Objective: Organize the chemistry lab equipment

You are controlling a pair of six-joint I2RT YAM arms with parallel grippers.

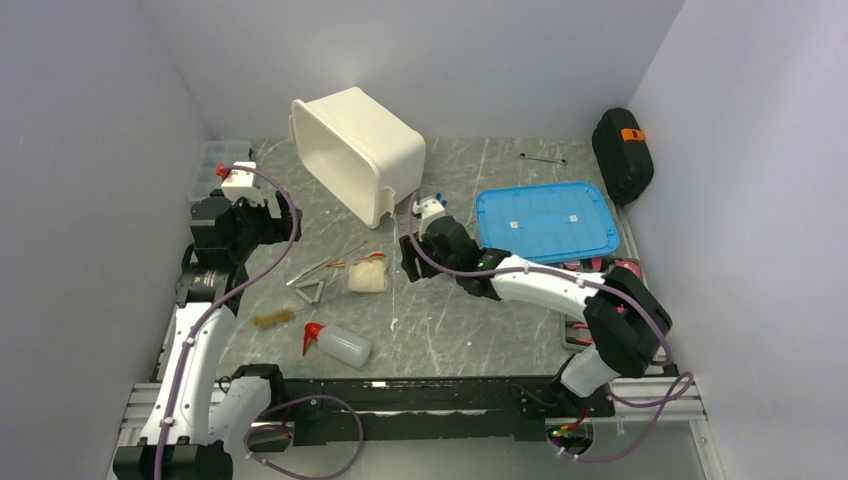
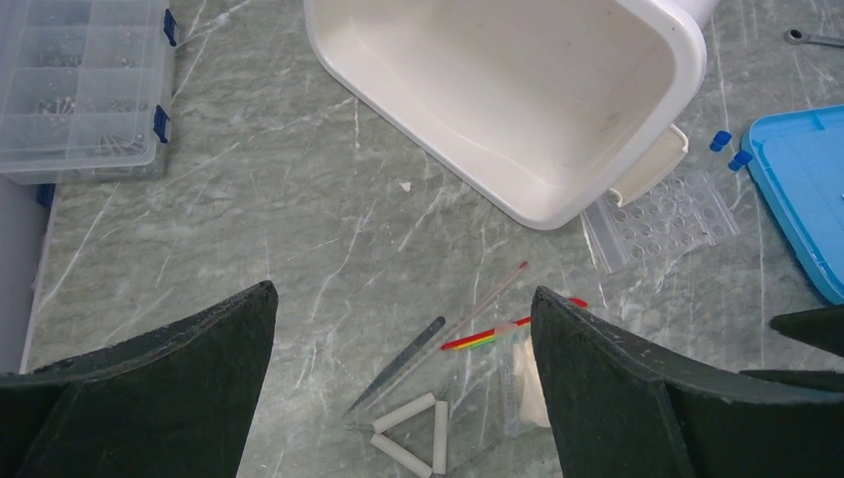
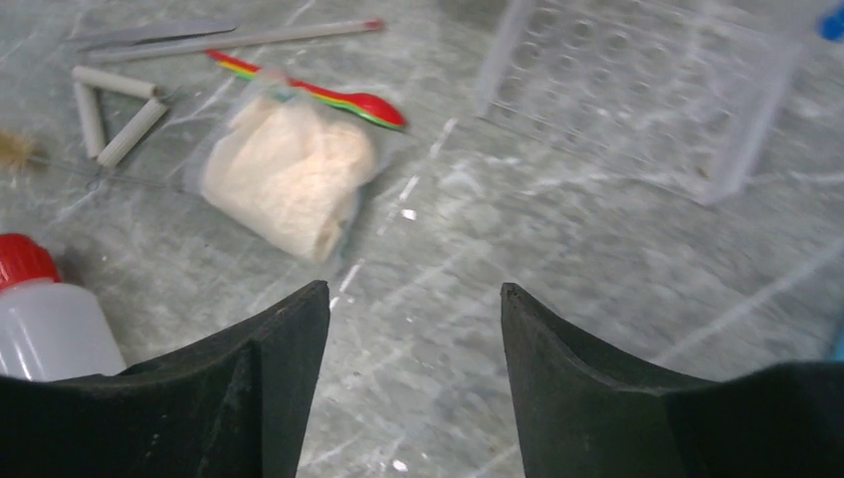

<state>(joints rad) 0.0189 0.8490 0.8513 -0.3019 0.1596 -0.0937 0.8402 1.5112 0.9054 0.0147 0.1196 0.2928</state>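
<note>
Closest to each wrist lens are my own dark fingers, spread wide: left gripper (image 2: 400, 291) and right gripper (image 3: 413, 287) both hold nothing and hang above the grey-green, white-veined table (image 1: 460, 330), which is walled by pale panels on three sides. Between my right fingers lies bare scratched stone. Just beyond it is the white pad (image 3: 289, 174) in its clear bag, with the squeeze bottle (image 3: 45, 324) to one side and the clear tube rack (image 3: 637, 90) at the far end. Below my left gripper sit the triangle (image 2: 403, 411) and tongs (image 2: 398, 363). What look like two blue-capped vials (image 2: 732, 149) lie beside the blue lid (image 1: 545, 222), near the tipped white bin (image 2: 518, 90).
</note>
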